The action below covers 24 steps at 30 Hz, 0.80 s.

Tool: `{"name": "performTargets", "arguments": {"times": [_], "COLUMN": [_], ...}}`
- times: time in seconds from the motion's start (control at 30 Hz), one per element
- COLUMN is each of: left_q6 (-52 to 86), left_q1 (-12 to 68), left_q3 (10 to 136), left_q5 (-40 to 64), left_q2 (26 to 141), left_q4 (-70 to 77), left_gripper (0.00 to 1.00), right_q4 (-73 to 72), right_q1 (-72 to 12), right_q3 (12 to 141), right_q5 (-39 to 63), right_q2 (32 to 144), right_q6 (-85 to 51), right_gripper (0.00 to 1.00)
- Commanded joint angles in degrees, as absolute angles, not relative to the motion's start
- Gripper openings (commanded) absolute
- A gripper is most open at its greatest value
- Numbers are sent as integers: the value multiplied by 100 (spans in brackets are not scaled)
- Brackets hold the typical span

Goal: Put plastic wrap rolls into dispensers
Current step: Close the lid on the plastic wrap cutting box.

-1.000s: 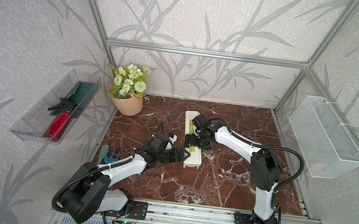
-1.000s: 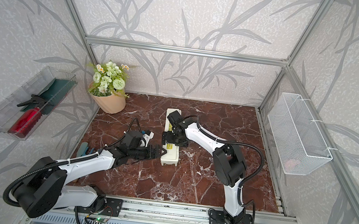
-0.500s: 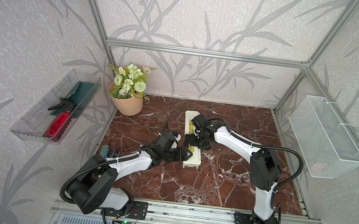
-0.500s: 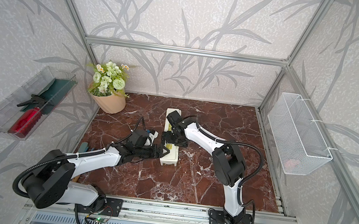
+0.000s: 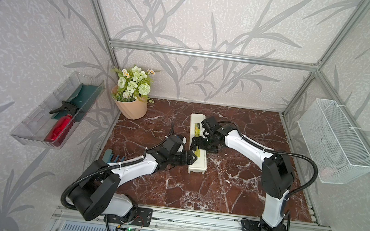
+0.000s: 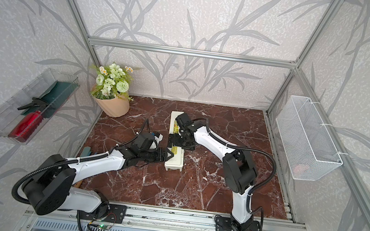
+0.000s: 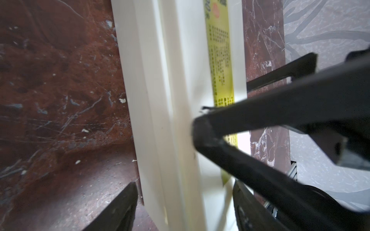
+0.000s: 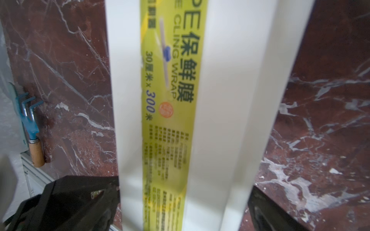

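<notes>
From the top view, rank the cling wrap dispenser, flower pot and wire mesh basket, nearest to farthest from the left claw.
From the left claw, in a top view:
1. Cling wrap dispenser: right at the claw, mid-table.
2. Flower pot: back left corner of the table.
3. Wire mesh basket: up on the right wall.

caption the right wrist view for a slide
The right tool straddles the cream, yellow-labelled dispenser on the marble table.

Red-brown marble tabletop (image 5: 230,188) w/ white veins, scuffed. On it: cream dispenser box (image 5: 196,168) lying flat near centre, running front-to-back; peach flower pot (image 5: 131,110) upright in back-left corner; teal hand rake (image 5: 111,157) w/ wooden handle flat by left edge, well apart from box.
</notes>
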<state>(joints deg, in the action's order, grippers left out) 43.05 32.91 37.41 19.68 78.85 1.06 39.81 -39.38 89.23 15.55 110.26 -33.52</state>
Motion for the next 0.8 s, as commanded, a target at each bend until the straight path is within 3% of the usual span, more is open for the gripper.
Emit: {"name": "performTargets", "arguments": {"times": [0.0,0.3,0.6,0.77], "left_q6": [4228,4232,4262,4323], "left_q1": [3263,3243,3155,3139], "left_q3": [3691,3727,3705,3778], "left_q5": [1493,1371,1259,1283], "left_q2": [8010,7988,7805,7591], "left_q4": [-592,-702,-726,-772], "left_gripper": [73,72,74,85], "right_q4": [3893,3586,3031,2923], "right_q1": [-3826,-3681,-3700,-3904], "right_q3": [8761,7858,7072,7107], "right_q5": [1811,2011,2191,2185], "right_q2": [10533,9988,9626,9719], "right_q6": [-3018,-2972,-3068,-3160], "right_gripper": [99,99,92,90]}}
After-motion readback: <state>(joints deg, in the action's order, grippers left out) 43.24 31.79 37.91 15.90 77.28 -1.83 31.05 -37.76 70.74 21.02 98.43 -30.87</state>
